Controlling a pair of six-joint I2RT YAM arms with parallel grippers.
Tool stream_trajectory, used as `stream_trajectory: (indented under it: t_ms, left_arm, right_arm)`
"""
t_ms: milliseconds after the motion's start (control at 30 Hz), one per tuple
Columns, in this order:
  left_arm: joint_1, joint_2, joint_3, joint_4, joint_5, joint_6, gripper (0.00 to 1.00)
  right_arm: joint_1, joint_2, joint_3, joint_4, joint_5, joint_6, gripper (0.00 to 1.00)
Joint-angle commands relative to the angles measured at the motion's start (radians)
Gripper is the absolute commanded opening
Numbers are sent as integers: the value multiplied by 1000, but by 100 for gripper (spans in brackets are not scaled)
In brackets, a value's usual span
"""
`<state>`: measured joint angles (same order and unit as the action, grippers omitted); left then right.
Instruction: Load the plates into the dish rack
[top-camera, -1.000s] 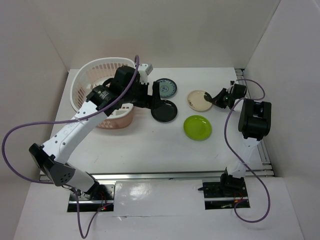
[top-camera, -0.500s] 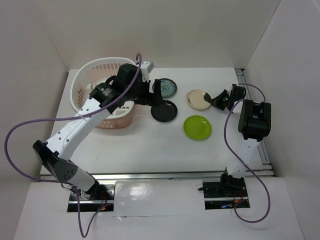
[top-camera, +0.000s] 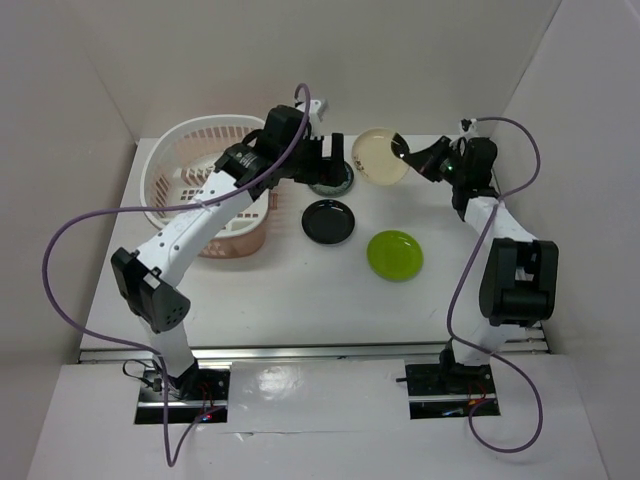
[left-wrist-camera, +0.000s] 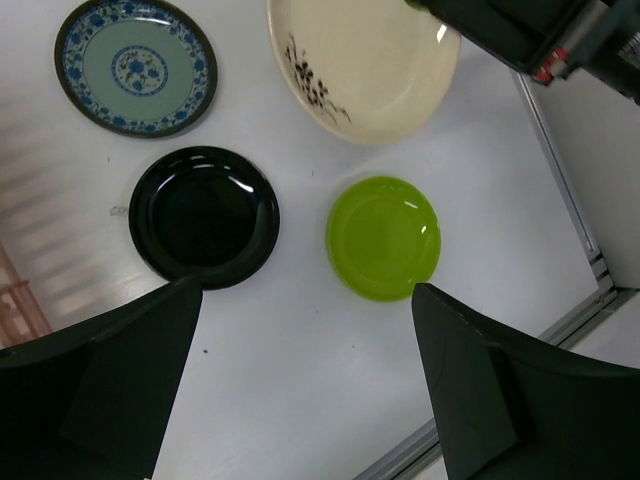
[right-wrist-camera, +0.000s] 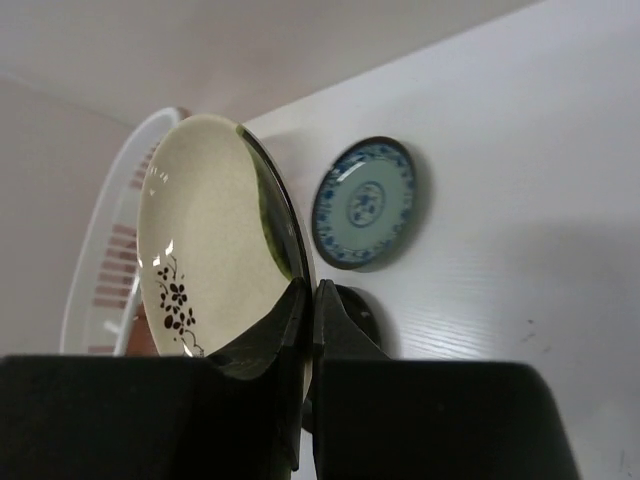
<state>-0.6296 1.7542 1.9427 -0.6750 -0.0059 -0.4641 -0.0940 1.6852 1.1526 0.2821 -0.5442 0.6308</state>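
The cream round plate with a dark flower sprig (right-wrist-camera: 200, 250) hangs in the air, partly tilted, between the two arms and to the right of the pale pink lattice dish rack (top-camera: 170, 150). Your right gripper (right-wrist-camera: 308, 300) is pinched tight on its rim. Your left gripper (left-wrist-camera: 308, 290) stands wide apart above the glossy black plate (left-wrist-camera: 205, 215), the lime-green plate (left-wrist-camera: 385, 237) and the blue-patterned plate (left-wrist-camera: 135, 65), which lie on the white table (left-wrist-camera: 270, 400). This looks like a hand-over. Feed the free rim squarely between the left fingers, and release the right pinch only once the left grip is firm.

The cream plate (top-camera: 381, 156) is hanging tilted, pinched in the right gripper (top-camera: 407, 156). The blue patterned plate (left-wrist-camera: 135, 66), black plate (top-camera: 329, 221) and green plate (top-camera: 395, 254) are lying flat on the table (top-camera: 300, 290), right of the pale dish rack (top-camera: 185, 150).
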Motion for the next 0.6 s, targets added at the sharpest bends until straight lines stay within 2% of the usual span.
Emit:
stream_trajectory:
  t_ms: [0,67,167,267,333,433,567]
  left_arm:
    - [19,51,105,58,-19,-13,100]
    - [37,82,117,49,-19,-24,100]
    - [48,96,117,49,-19,-36,100]
    - [59,77,58,118,6,-36,100]
    - [59,64,19,147,20,-36,100]
    - [59,64,7,158,38,-36,100]
    - [59,54,-13,169,76,-36,95]
  right_arm:
    - [-1,-85,-56,147,-139,12,0]
    - [13,-96,-67,186,-234,12,0]
    - [39,-105,-24,149,-301,-17,0]
    - [63,-116,-10,124,-342,-42,0]
    - [73,-116,-31,190,-387,-14,0]
    - [97,-116,-40,247,-408,32,0]
    - [129,-107,-40,258,-399,32,0]
